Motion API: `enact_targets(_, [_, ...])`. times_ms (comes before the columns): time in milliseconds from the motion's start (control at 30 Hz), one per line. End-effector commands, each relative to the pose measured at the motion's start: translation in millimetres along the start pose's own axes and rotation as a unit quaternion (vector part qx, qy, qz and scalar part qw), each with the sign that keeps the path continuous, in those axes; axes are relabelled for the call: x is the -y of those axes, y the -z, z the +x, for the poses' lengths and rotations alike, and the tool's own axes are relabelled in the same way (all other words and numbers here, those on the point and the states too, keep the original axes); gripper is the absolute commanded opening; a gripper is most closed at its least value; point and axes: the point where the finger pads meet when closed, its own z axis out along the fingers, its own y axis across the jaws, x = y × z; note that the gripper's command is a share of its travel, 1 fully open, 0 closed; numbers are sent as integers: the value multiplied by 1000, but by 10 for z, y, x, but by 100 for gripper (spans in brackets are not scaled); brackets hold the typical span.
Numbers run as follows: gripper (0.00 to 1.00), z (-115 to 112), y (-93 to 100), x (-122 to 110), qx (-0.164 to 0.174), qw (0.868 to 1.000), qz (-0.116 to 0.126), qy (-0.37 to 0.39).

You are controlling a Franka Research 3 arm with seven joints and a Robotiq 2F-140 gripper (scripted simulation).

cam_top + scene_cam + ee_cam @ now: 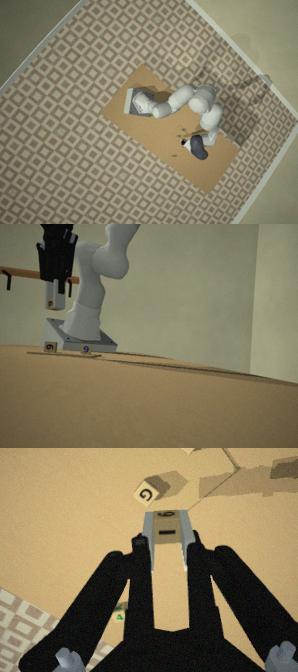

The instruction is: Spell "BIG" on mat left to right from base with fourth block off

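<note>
My gripper is shut on the I block, holding it in the air well above the table; its I shows as a dark bar in the wrist view. The G block sits on the thin mat, letter up. Another block, with a blue 9 on its side, also sits on the mat; only its corner shows at the wrist view's top edge. The fourth block, with green marks, lies off the mat, partly hidden by a finger.
The wooden table top carries the robot base at its other end. In the wrist view, the patterned floor shows beyond the table's edge at lower left. The arm's shadow falls across part of the mat.
</note>
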Motion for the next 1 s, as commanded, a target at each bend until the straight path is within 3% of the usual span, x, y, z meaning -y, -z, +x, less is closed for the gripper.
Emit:
enact_targets(0, [13,48,-4,-16,-1,998,0,-69])
enact_targets(267, [13,101,-6,-35,0,994,2,-107])
enact_targets(967, [13,294,-25,-77,11,968,13,-249])
